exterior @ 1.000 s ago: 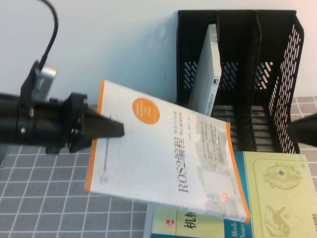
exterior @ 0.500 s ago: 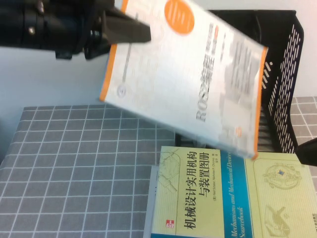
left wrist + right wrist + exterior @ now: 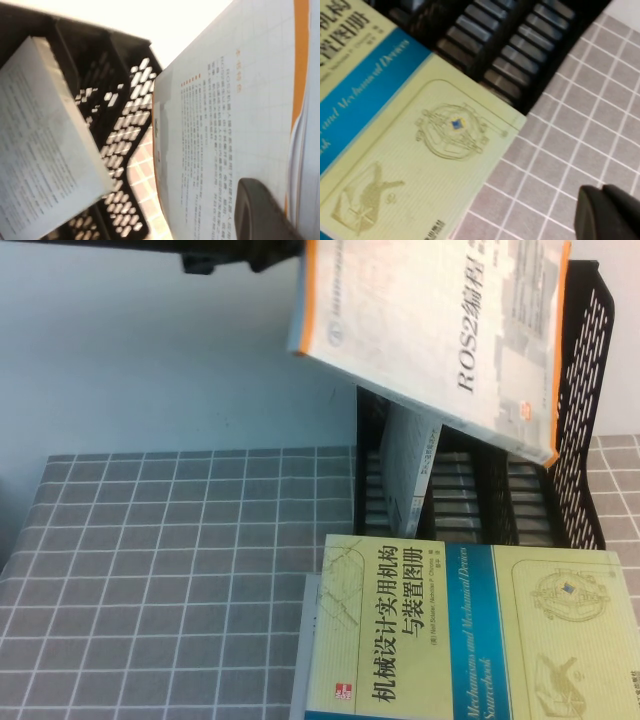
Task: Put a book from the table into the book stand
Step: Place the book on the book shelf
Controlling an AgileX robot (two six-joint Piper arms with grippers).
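**Left hand carried the book above the stand**

Left hand (image 3: 265,210) was clamped on the orange-edged book (image 3: 450,330), holding it high and tilted over the black book stand (image 3: 580,440), with the lower corner of the book near the stand's right wall. Right hand (image 3: 610,212) was low over the grey checked bench (image 3: 180,570), next to the stand; whether its fingers were apart or together cannot be told.

The risk was probably in the descent. The book hung at an angle, so its corner could catch on a divider or on the white book (image 3: 405,465) already leaning in the left compartment. The grip was only at one edge, so the heavy book could also turn or slip.

The other compartments of the stand looked empty. A yellow-green book (image 3: 470,640) lay flat on the bench in front of the stand.
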